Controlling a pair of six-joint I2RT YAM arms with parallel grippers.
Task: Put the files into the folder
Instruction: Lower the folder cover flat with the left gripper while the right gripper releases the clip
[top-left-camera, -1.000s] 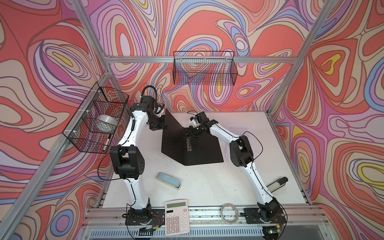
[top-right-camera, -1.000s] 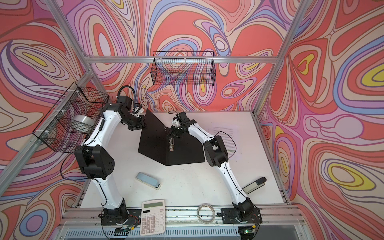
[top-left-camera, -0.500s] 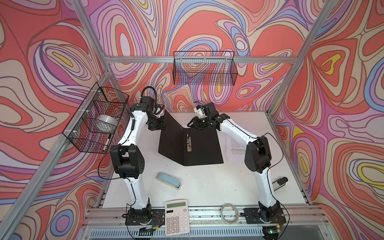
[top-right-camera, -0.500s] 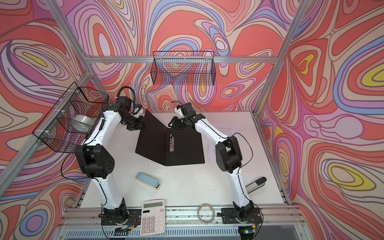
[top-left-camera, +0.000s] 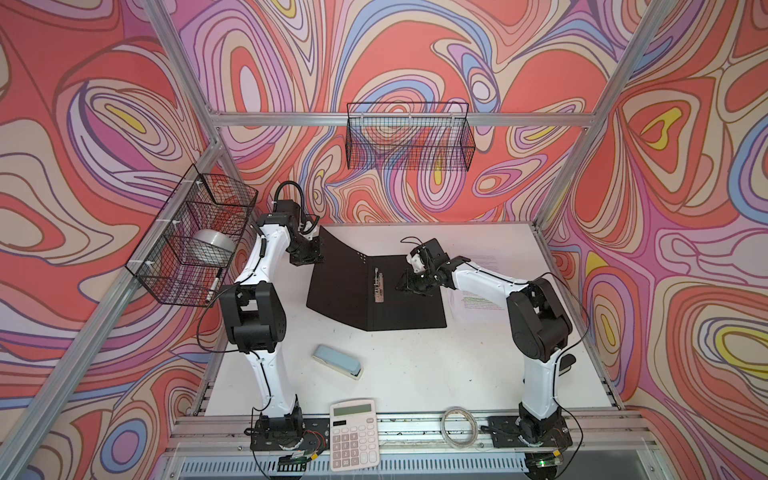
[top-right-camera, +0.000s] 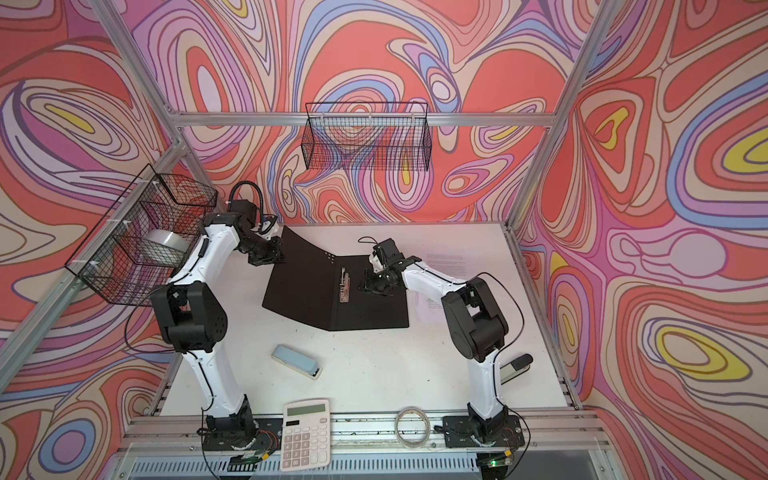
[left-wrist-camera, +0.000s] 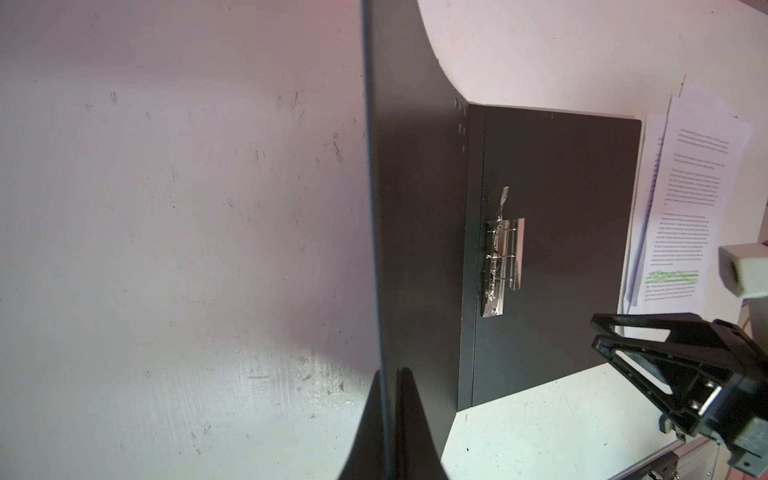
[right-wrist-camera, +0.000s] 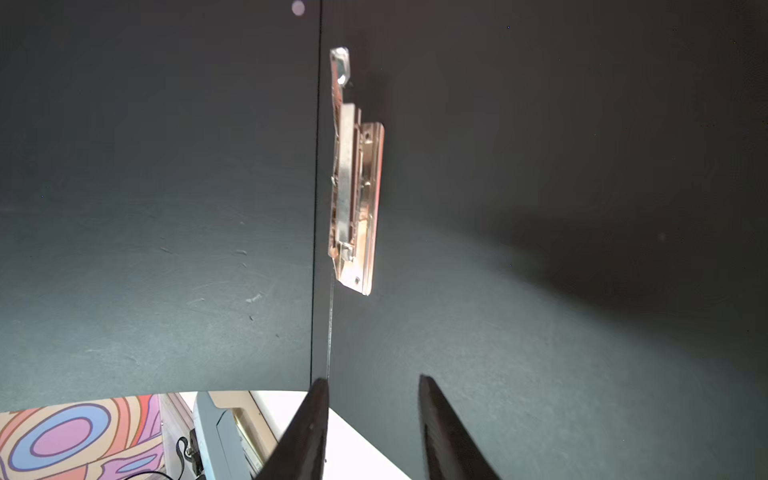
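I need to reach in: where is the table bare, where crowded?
Bare: the table in front of the folder, between the blue case and the right arm; also the back strip behind the folder. Crowded: around the folder, where the left gripper grips its raised cover, the right gripper hovers, and the files lie beside it.

Upraised folder (top-left-camera: 332, 259) cover beside bare table (top-left-camera: 296, 318)

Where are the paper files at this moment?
In both top views the files lie flat on the table, just right of the open folder, partly under the right arm.
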